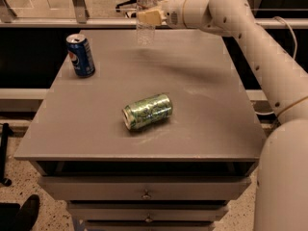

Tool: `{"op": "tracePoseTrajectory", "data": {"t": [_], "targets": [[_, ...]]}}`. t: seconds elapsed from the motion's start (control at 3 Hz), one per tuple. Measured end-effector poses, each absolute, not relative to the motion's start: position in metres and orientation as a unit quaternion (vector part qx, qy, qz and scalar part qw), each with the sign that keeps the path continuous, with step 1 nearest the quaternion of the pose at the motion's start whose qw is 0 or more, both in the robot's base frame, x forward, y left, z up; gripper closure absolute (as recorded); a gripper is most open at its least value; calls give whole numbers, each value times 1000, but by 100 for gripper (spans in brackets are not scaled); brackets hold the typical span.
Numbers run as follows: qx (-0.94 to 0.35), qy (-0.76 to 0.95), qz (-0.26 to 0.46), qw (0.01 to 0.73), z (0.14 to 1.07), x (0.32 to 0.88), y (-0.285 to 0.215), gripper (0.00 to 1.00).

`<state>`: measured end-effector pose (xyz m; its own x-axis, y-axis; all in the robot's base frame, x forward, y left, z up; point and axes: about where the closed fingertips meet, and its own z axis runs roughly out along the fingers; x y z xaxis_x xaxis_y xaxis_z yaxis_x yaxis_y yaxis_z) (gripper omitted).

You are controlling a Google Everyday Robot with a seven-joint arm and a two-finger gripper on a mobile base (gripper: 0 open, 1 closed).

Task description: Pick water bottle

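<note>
The water bottle is a small clear plastic bottle standing upright at the far edge of the grey table, its top reaching the upper edge of the view. My gripper reaches in from the right and is shut on the bottle's middle, its pale fingers covering the label area. The bottle's base is at or just above the tabletop; I cannot tell which.
A blue Pepsi can stands upright at the far left of the table. A green patterned can lies on its side in the middle. My arm spans the right side. Drawers sit under the tabletop.
</note>
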<state>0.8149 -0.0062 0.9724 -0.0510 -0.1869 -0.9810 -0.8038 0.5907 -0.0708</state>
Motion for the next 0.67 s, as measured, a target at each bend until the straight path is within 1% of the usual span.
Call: {"op": "tracePoseTrajectory", "data": {"t": [0.33, 0.67], "targets": [[-382, 638, 314, 590, 990, 782, -11, 100], [-381, 642, 309, 589, 987, 786, -6, 100]]}}
